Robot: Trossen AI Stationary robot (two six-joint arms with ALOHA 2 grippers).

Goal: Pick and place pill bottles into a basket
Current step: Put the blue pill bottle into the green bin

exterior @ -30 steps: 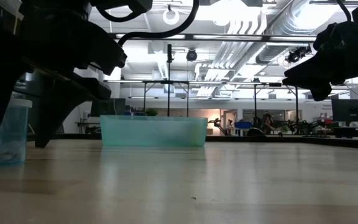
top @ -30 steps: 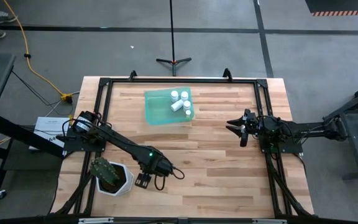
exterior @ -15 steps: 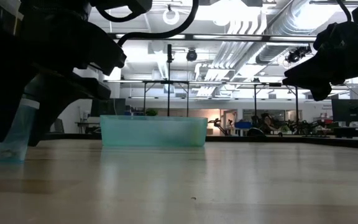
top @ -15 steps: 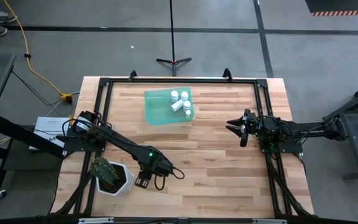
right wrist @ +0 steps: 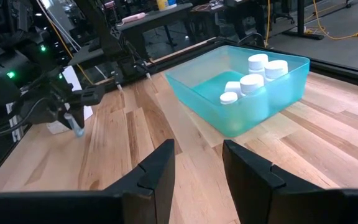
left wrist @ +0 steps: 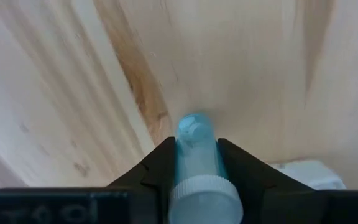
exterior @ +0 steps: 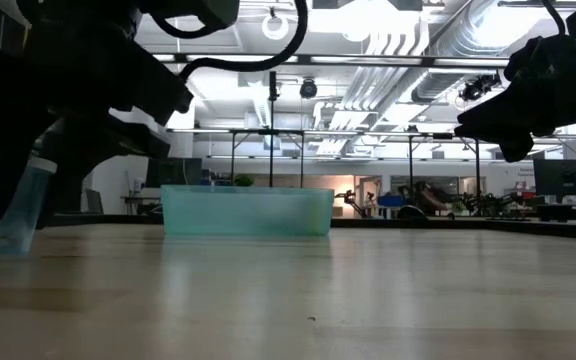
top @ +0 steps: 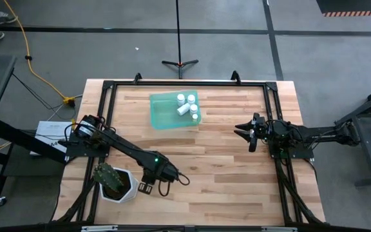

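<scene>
1. The left gripper (left wrist: 194,171) sits at the table's near-left corner, just beside the cactus pot (top: 116,183). Its jaws pinch a bottle (left wrist: 196,163) across its body, one finger on each side, just below the cap.
2. That bottle's long axis runs out ahead along the fingers, cap toward the wrist and base pointing away. In the low view the bottle (exterior: 18,208) leans, with its base at or just above the table (top: 237,167); I cannot tell whether it still touches the wood.
3. It looks like a small translucent blue-tinted cylinder with a pale cap, slim enough that the fingers close most of the way round it.
4. The relation that matters next: the basket (top: 163,113) lies well away from this bottle, across the table toward the far edge and a little right. My reading is that the carry needs a lift first, then a long diagonal reach.
5. The right gripper (right wrist: 197,165) hovers over the right side of the table, jaws parted on nothing. It is nearer the basket than the left, but it only waits.
6. In the basket, several white-capped bottles (right wrist: 252,73) cluster at its right end, some upright and at least one on its side; the other end is bare.
</scene>
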